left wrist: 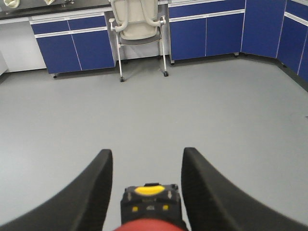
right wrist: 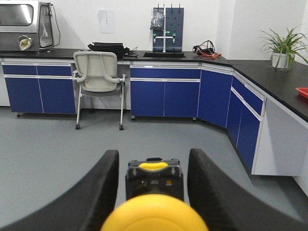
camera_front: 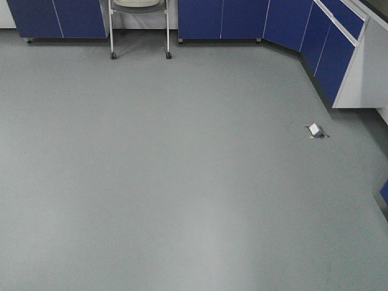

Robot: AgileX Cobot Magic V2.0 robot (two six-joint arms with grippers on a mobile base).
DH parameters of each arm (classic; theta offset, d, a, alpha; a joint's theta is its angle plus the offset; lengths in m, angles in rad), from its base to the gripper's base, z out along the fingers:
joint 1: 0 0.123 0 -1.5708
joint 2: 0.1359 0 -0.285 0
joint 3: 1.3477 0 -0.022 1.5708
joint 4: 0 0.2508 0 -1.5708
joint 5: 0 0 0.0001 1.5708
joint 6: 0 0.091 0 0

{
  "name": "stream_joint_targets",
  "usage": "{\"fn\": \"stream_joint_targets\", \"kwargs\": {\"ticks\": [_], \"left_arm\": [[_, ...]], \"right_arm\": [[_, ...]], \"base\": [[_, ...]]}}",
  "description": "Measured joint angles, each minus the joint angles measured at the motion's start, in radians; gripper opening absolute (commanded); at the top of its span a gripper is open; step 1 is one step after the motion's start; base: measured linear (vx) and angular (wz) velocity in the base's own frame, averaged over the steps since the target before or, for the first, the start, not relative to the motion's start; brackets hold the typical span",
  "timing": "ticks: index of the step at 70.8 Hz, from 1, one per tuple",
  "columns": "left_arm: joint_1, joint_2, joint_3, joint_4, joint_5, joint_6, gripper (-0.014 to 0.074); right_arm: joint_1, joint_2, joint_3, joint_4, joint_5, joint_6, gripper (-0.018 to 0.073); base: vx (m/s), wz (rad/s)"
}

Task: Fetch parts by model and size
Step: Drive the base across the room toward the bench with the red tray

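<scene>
Red switch (left wrist: 151, 225) cap-first between left gripper (left wrist: 147, 151) fingers (left wrist: 98, 187), clamped at the cap, black body running toward the tips. Yellow switch (right wrist: 155, 217) likewise in right gripper (right wrist: 154, 151): fingers clamp its cap, body centred between them, tips apart past it.

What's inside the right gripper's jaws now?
A yellow-capped switch sits between the fingers of the right gripper. The fingers clamp its cap, and the body can be seen between them.
</scene>
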Motion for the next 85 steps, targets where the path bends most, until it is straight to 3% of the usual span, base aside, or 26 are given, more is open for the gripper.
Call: {"fn": "stream_joint_targets", "kwargs": {"ticks": [85], "left_arm": [[0.000,0.000,0.000,0.000,0.000,0.000,-0.0004]], "right_arm": [[0.000,0.000,0.000,0.000,0.001,0.000,-0.0006]], "base": [[0.62,0.01]]}}
